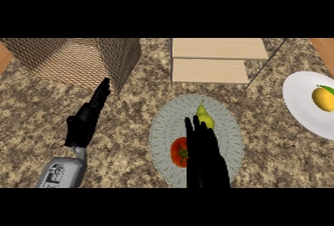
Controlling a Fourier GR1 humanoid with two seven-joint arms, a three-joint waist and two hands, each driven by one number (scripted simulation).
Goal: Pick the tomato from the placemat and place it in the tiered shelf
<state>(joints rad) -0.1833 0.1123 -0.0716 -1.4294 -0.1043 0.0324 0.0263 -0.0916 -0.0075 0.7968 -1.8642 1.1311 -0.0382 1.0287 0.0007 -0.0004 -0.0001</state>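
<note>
Lying on the round grey placemat (225,119), the tomato (179,152) sits beside a pear (204,115). The right robot hand (203,154) stretches over them, fingers straight and together, holding nothing. The left robot hand (88,119) hovers open above the desk (130,114). A mango (323,98) occupies the white plate (300,106); the tiered shelf (215,59) holds nothing.

Tomato (179,152) and pear (204,115) on placemat (163,132), centre. Shelf (215,59) behind placemat. Basket (75,57) far left. Plate (301,103) with mango (324,99) at right.
</note>
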